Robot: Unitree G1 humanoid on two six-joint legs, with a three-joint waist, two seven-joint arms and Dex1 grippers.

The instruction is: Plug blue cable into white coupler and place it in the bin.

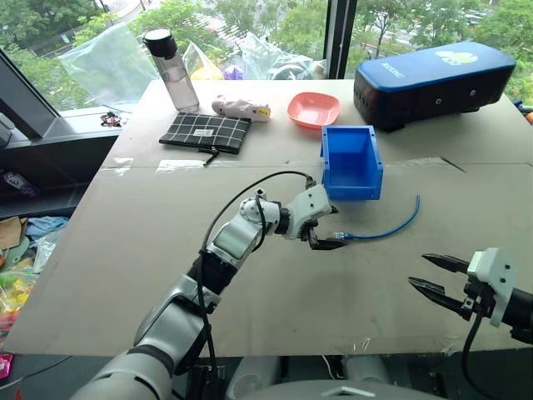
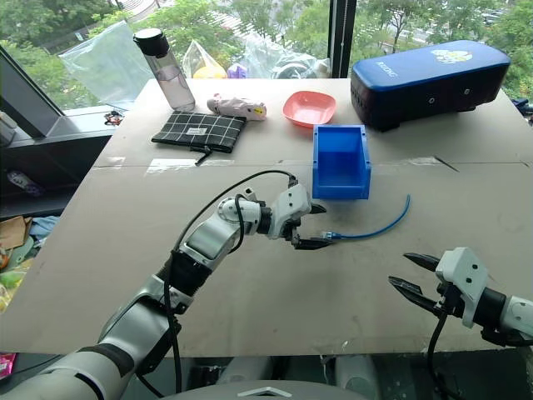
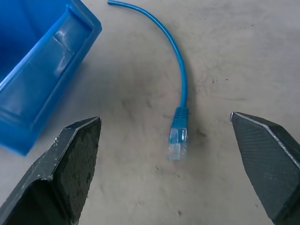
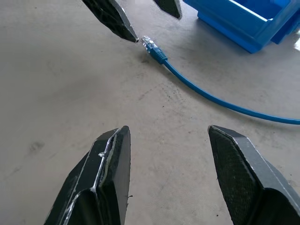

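The step in hand looks like the first pick-up: the left hand (image 1: 326,237) hovers at the centre of the frame with its fingers spread, straddling the clear plug of the blue cable (image 1: 391,227), which lies flat on the desk (image 1: 125,250) and arcs up toward the right, ending just right of the bin (image 1: 351,162). The bin stands empty just above the plug, near but not touching it. The right hand (image 1: 435,277) waits at the lower right, its fingers also spread and holding nothing. The white coupler cannot be made out anywhere. The next move calls for lowering the left fingers squarely over the plug's boot and closing without skidding it away; the bin's front wall is close enough to crowd that approach. Further up the frame sit a pink dish (image 1: 314,108), a dark-blue case (image 1: 433,81), a checked pouch (image 1: 205,132) and a water bottle (image 1: 172,69), all well apart from the work.
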